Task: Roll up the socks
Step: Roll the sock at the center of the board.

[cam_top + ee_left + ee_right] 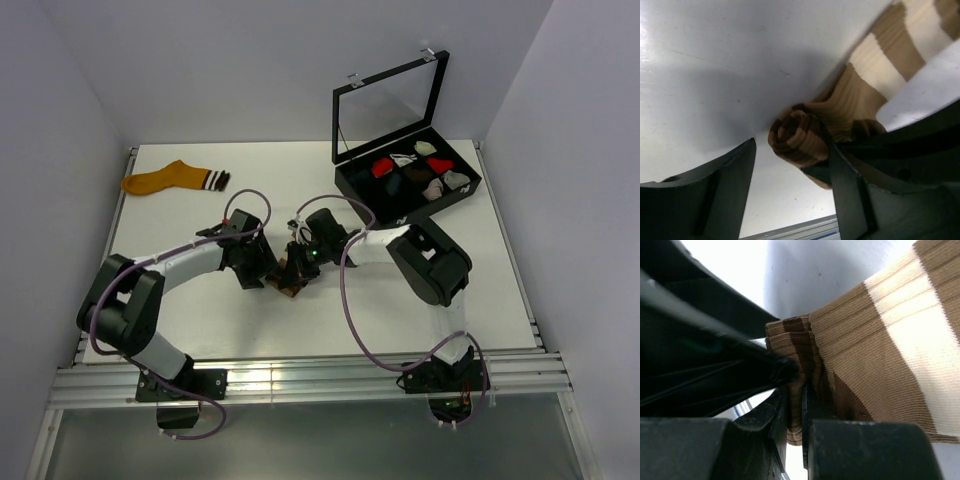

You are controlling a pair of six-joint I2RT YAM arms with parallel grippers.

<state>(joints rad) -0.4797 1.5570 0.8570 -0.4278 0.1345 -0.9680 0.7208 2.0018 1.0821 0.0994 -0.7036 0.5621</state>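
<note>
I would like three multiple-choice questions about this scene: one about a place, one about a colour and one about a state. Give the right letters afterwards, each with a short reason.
1. Where on the table does the orange sock lie?
A. at the near right corner
B. in the middle
C. at the far left

2. Which colours does the striped sock have?
A. brown and cream
B. blue and white
C. grey and red

3. In which state is the right claw?
A. wide open over bare table
B. closed on the striped sock
C. holding the orange sock

Answers:
1 C: the top view shows it flat near the far left edge, apart from both arms.
2 A: both wrist views show brown fabric with cream bands.
3 B: its own camera shows the fingers pinching a fold of that sock.
</note>
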